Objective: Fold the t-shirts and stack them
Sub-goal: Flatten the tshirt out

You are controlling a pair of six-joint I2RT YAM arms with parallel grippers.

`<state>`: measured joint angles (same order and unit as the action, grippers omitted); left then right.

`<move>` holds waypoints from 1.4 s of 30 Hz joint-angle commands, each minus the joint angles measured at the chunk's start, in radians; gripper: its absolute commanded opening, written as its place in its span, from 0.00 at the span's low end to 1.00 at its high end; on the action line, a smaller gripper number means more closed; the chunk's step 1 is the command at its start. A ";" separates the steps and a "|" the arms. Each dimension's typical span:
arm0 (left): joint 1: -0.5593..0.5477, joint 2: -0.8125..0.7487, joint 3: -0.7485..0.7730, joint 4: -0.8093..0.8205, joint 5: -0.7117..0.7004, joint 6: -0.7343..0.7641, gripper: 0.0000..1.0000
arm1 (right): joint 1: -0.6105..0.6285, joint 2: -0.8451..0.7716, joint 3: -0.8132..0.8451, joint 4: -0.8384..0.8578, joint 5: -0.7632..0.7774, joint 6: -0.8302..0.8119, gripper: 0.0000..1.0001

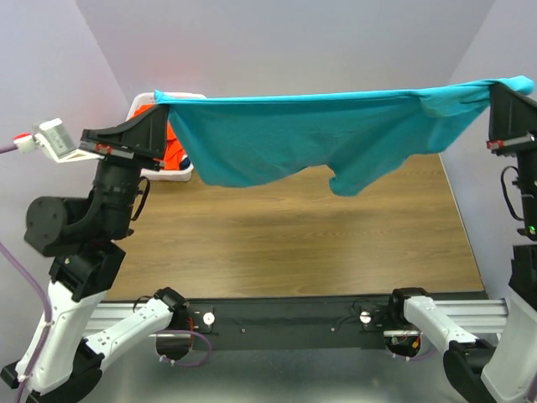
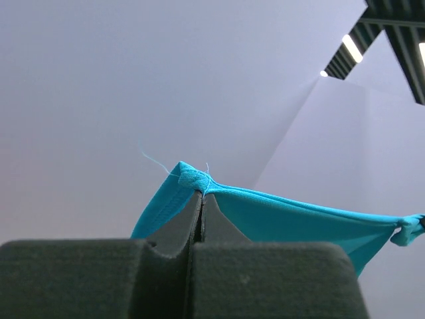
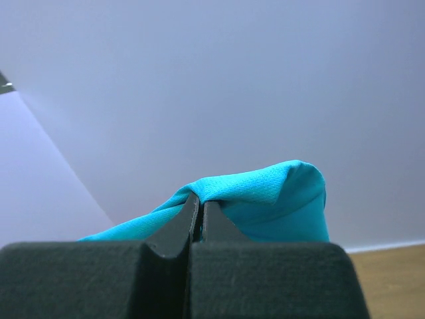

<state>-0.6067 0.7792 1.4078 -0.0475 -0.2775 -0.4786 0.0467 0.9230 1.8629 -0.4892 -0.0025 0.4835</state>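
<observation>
A large teal-blue t-shirt (image 1: pixel 319 134) hangs stretched in the air across the back of the table, held up by both arms. My left gripper (image 1: pixel 161 107) is shut on its left corner; the left wrist view shows the hem (image 2: pixel 192 178) bunched just above the closed fingertips (image 2: pixel 202 196). My right gripper (image 1: pixel 497 87) is shut on the right corner, and teal cloth (image 3: pixel 265 193) folds over the closed tips (image 3: pixel 201 199). An orange-red t-shirt (image 1: pixel 174 143) shows behind the teal one at the back left, inside a white basket (image 1: pixel 172 172).
The wooden table (image 1: pixel 294 243) lies below the hanging shirt. Grey walls stand behind and at both sides. The arm bases and a black rail (image 1: pixel 294 319) run along the near edge.
</observation>
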 commanded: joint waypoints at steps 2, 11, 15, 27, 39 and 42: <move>0.001 -0.054 0.028 0.009 0.043 0.034 0.00 | -0.004 -0.013 0.070 -0.080 -0.053 -0.039 0.01; 0.001 0.092 0.011 0.006 -0.173 0.048 0.00 | -0.004 0.074 0.009 -0.078 -0.002 -0.062 0.01; 0.010 0.236 -0.020 0.021 -0.321 0.054 0.00 | -0.004 0.169 -0.065 -0.078 0.074 -0.068 0.01; 0.258 1.004 0.006 -0.011 -0.050 -0.061 0.00 | -0.004 0.675 -0.412 0.078 0.220 -0.020 0.02; 0.262 1.083 0.073 -0.045 0.047 -0.041 0.98 | -0.010 0.893 -0.318 0.074 0.027 -0.046 1.00; 0.246 1.046 0.020 -0.038 0.070 -0.052 0.98 | -0.008 0.825 -0.416 0.074 0.009 -0.054 1.00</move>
<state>-0.3428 1.8874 1.4700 -0.1158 -0.2543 -0.5243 0.0437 1.8538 1.5238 -0.4377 0.0574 0.4423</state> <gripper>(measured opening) 0.983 0.996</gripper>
